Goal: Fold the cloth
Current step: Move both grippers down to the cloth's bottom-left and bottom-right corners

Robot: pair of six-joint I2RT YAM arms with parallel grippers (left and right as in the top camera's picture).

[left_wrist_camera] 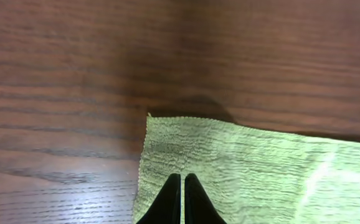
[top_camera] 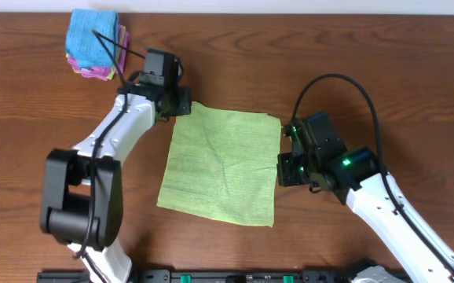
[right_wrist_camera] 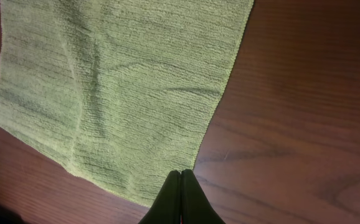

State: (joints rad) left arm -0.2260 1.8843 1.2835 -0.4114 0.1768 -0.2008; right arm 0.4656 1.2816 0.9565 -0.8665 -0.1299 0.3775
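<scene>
A light green cloth [top_camera: 223, 161] lies spread flat on the wooden table, with a few soft creases. My left gripper [top_camera: 177, 104] is at its far left corner. In the left wrist view the fingers [left_wrist_camera: 182, 178] are shut, with only a thin slit between them, and hover over the cloth [left_wrist_camera: 261, 168] just inside that corner. My right gripper [top_camera: 283, 168] is at the middle of the cloth's right edge. In the right wrist view its fingers [right_wrist_camera: 181, 173] are shut together right at the hem of the cloth [right_wrist_camera: 118, 81]. I see no fabric lifted by either gripper.
A stack of folded cloths [top_camera: 95, 43], blue on top with pink and yellow below, sits at the far left corner of the table. Bare wood [top_camera: 415, 86] surrounds the green cloth. Cables arc above both arms.
</scene>
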